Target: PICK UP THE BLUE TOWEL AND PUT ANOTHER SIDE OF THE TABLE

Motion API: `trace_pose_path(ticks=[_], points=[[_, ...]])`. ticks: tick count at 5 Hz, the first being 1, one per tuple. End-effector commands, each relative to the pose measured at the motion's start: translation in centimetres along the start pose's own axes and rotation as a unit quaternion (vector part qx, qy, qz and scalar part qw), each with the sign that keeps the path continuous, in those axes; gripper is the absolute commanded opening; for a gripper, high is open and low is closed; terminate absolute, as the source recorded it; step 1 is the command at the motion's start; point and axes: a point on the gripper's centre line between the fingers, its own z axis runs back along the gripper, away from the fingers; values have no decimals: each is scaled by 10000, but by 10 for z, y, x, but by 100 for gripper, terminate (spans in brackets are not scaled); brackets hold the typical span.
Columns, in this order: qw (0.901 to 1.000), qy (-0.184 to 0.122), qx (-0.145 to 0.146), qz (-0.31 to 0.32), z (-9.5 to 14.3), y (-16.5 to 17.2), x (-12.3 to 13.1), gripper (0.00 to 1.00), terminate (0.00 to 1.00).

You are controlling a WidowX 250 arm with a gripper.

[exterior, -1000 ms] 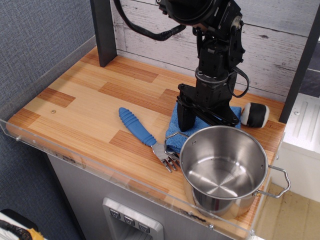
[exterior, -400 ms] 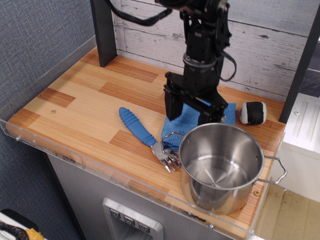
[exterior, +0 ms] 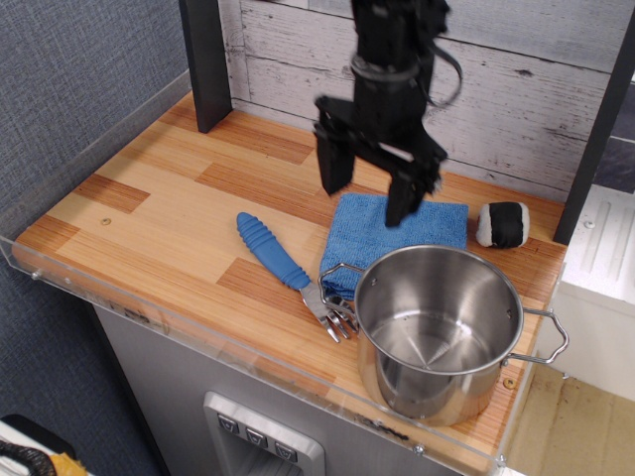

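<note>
The blue towel (exterior: 382, 231) lies flat on the wood-plank table (exterior: 169, 213), right of centre, its front edge tucked behind the steel pot (exterior: 437, 332). My gripper (exterior: 369, 183) hangs above the towel's back-left part, raised clear of it. Its two black fingers (exterior: 333, 164) are spread wide apart with nothing between them. The towel is not held.
A blue ribbed-handled spork (exterior: 288, 270) lies left of the towel, its metal tines by the pot's handle. A black-and-white roll (exterior: 502, 224) sits at the back right. A dark post (exterior: 206, 59) stands at the back left. A clear acrylic rim (exterior: 149, 317) edges the front.
My gripper has risen off the towel and moved left and back. The towel has shifted slightly left and lies more exposed. The pot has nudged a little.
</note>
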Motion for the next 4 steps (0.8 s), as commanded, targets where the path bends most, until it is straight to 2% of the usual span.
trace_pose_path(ticks=[1, 2, 3, 4], points=[[9941, -941, 268, 464, 96, 27, 5, 100, 0], [9930, -990, 4, 650, 127, 35, 5, 100, 0], [9944, -709, -48, 788, 133, 40, 0, 100, 0], [9929, -711, 5, 957, 134, 45, -6, 100, 0]])
